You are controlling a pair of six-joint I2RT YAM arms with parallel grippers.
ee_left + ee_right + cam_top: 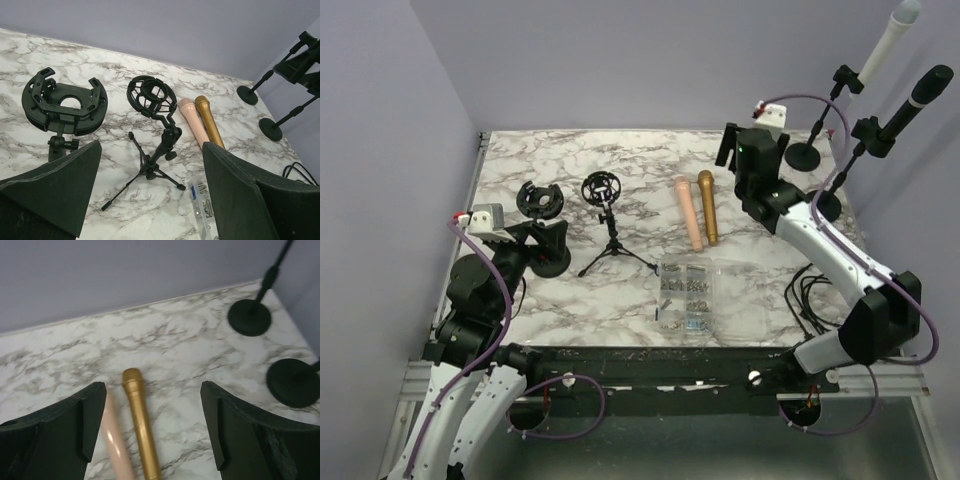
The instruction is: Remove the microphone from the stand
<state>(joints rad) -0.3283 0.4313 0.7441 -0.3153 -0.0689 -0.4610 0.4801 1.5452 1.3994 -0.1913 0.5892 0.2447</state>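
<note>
Fingers point(60, 435) of the right gripper point(152, 390) hang spread and empty over a gold metal microphone point(140, 425) lying flat, and the black wand microphone point(920, 98), clipped in its tall black stand point(868, 130), slants up and rightward just to their right, far from the left gripper point(150, 150), likewise spread.

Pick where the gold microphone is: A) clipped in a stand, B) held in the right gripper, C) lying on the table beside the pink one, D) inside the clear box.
C: the gold microphone lies flat on the marble table, side by side with the pink microphone.
</note>
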